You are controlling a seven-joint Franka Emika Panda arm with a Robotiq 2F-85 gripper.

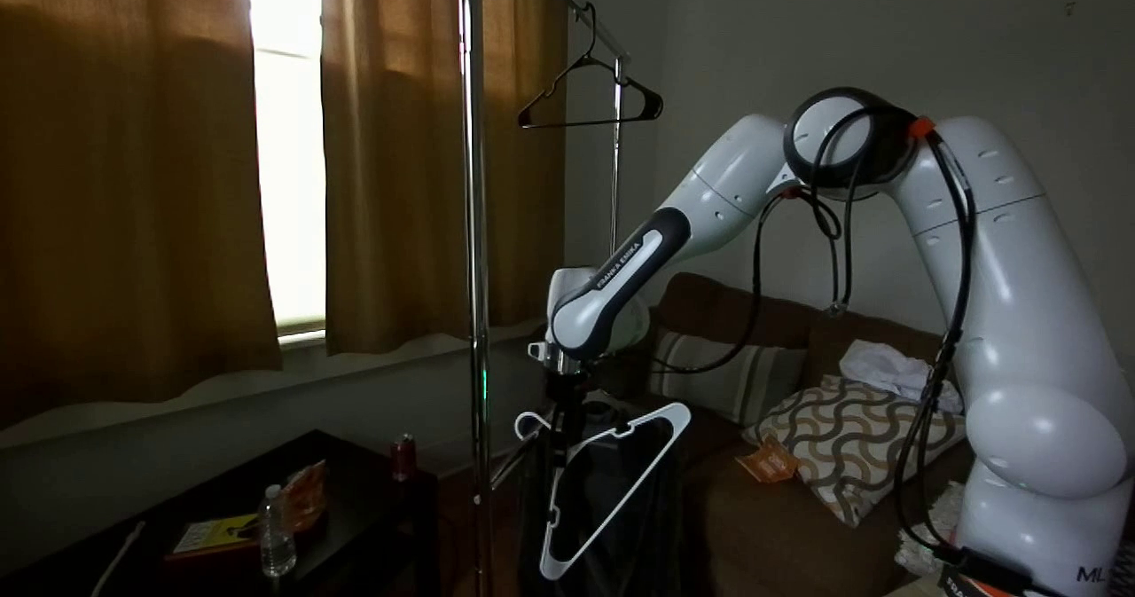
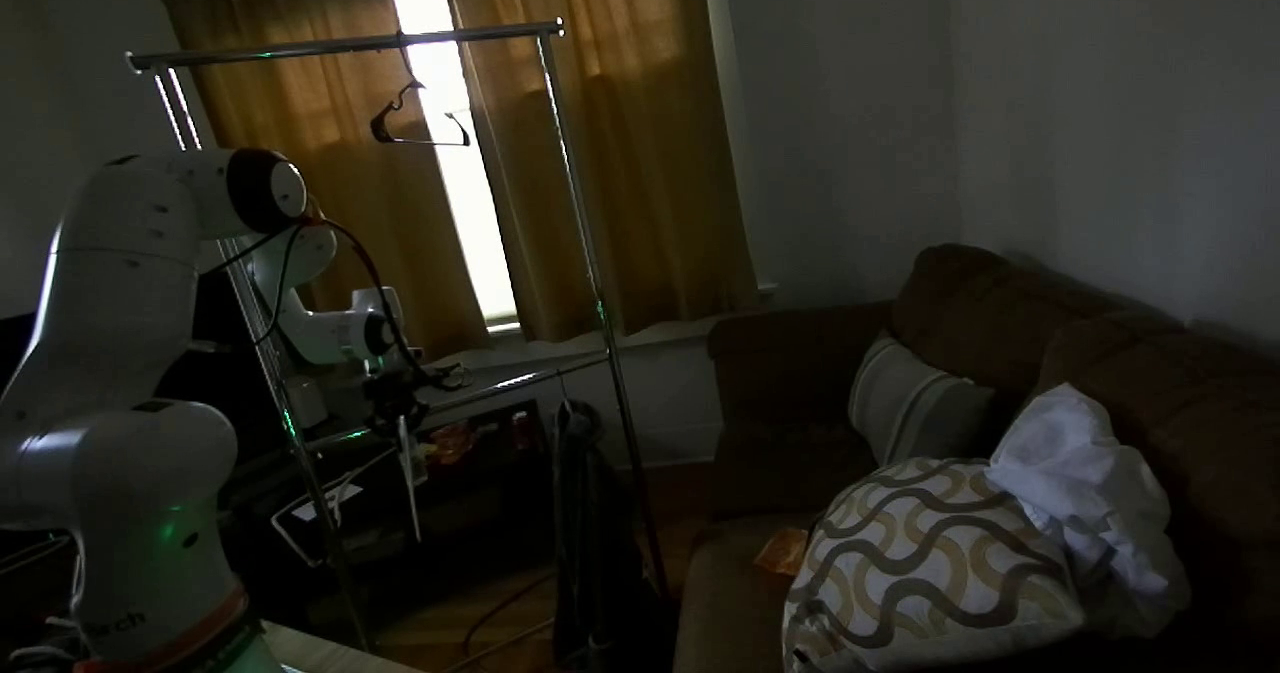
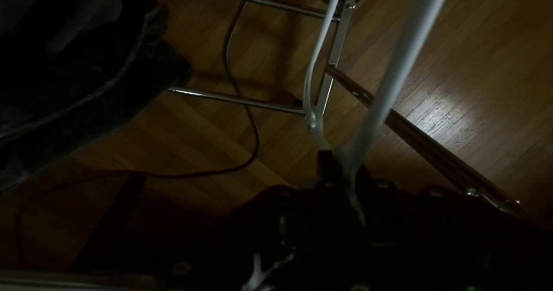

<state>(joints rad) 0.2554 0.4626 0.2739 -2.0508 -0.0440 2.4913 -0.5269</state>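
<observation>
Claw (image 1: pixel 559 457) pinching 1 white hanger (image 1: pixel 621 498)
Best moved slowly, corners clear of the chrome post (image 1: pixel 477 313) near the claw.

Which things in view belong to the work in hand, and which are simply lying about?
In the work:
gripper
white hanger, in its grip
perhaps clothes rack, close by

Simply lying about:
striped cushion
patterned cushion
orange packet on the sofa
bottle
red can

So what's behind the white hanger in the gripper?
In an exterior view, a dark garment shows through the white hanger. The hanger and the gripper cover parts of it, and whatever the garment itself hides can't be seen.
</observation>
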